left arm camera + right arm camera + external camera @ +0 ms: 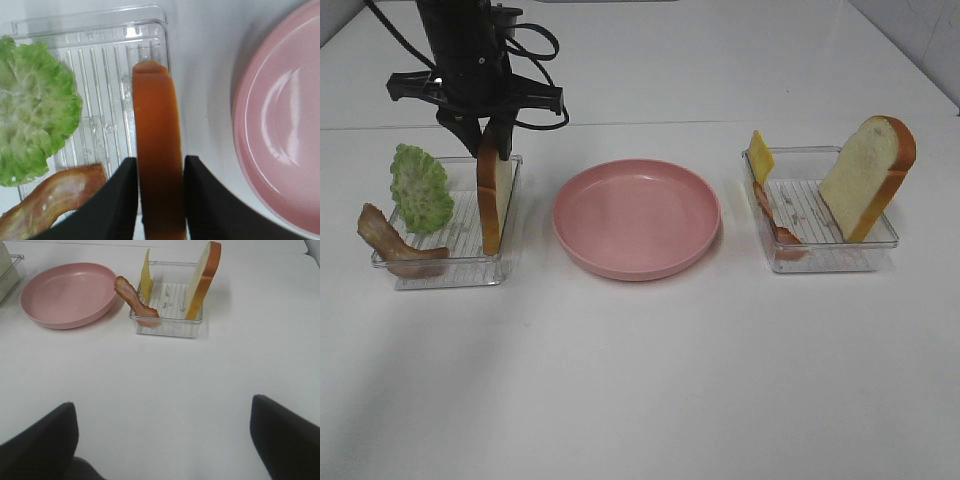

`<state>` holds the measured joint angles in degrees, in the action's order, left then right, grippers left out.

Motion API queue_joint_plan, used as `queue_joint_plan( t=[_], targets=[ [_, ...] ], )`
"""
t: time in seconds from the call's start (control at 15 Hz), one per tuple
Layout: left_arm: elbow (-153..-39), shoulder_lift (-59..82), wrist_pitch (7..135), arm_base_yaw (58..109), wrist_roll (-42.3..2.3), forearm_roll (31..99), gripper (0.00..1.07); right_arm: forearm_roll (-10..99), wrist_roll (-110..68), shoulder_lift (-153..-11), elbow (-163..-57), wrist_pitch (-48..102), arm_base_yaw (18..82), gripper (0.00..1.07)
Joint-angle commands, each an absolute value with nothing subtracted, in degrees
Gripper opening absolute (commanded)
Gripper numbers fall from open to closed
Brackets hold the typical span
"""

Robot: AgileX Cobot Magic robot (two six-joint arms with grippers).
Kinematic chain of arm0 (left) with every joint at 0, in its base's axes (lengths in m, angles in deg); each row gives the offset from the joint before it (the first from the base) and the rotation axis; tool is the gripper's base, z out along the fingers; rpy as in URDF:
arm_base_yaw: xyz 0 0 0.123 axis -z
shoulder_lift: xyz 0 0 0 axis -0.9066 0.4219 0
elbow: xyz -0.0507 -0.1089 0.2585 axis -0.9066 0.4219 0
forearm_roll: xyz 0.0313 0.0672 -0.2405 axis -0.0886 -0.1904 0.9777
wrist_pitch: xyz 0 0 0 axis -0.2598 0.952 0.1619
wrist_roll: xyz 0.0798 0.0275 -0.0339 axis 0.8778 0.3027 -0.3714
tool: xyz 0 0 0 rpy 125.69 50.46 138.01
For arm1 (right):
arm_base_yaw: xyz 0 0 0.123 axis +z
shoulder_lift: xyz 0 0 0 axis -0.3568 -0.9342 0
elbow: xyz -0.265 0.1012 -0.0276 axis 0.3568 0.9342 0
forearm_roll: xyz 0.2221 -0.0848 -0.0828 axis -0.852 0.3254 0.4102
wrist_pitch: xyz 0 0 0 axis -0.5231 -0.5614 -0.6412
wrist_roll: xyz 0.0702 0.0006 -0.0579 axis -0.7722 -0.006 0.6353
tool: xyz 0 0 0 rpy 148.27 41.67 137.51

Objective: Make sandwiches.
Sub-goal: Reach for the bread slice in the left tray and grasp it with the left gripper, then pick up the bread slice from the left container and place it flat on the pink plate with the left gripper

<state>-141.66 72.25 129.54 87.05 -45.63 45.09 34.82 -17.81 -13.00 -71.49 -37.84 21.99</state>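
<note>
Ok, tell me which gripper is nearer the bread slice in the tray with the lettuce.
Left. The left gripper straddles the bread slice, fingers against both its sides; the right gripper hangs open over the table, far off, facing the other tray.

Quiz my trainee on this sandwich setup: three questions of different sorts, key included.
1. True or false: a bacon strip lies on the pink plate.
2. What stands between the fingers of the left end effector? A. lettuce leaf B. bread slice C. bacon strip
3. Short answer: in the high view, which tray holds the cheese slice, left or right?

Key: 1. False. 2. B. 3. The right tray.
</note>
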Motion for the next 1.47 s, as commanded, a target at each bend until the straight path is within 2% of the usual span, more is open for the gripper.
queue_joint_plan(
  t=[0.07, 0.13, 0.4, 0.67, 0.73, 0.87, 1.0, 1.13, 1.33, 1.47],
  targets=[
    [-142.0, 72.54, 129.65, 87.1, -46.26, 44.69, 0.05, 34.82, -17.41, -12.26, -71.55, -37.39, 21.54, 0.88],
    [-142.0, 72.54, 129.71, 87.1, -46.26, 44.69, 0.0, 34.82, -17.41, -12.26, -71.55, -37.39, 21.54, 0.88],
    [-142.12, 70.93, 131.66, 87.1, -45.97, 44.92, 0.0, 34.82, -17.41, -12.26, -71.55, -37.39, 21.54, 0.88],
    [-142.12, 62.34, 131.03, 86.7, -44.19, 49.85, 0.0, 34.82, -17.41, -12.26, -71.55, -37.39, 21.54, 0.88],
    [-142.12, 60.62, 130.51, 86.13, -42.65, 53.17, 0.0, 34.82, -17.41, -12.26, -71.55, -37.39, 21.54, 0.88],
    [-142.12, 59.19, 128.39, 82.69, -37.6, 64.46, 0.0, 34.76, -17.41, -12.26, -71.55, -37.39, 21.54, 0.88],
    [-142.12, 61.25, 126.04, 79.6, -30.1, 77.92, 0.0, 34.76, -17.41, -12.26, -71.55, -37.39, 21.54, 0.88],
    [-142.12, 64.57, 124.78, 79.2, -24.37, 87.43, 0.0, 34.76, -17.41, -12.26, -71.55, -37.39, 21.54, 0.88],
    [-142.12, 71.74, 122.95, 79.2, -17.44, 98.72, 0.0, 34.76, -17.41, -12.26, -71.55, -37.39, 21.54, 0.88],
    [-142.12, 75.17, 121.57, 79.2, -14.74, 103.93, 0.0, 34.76, -17.41, -12.26, -71.55, -37.39, 21.54, 0.88]
  ],
)
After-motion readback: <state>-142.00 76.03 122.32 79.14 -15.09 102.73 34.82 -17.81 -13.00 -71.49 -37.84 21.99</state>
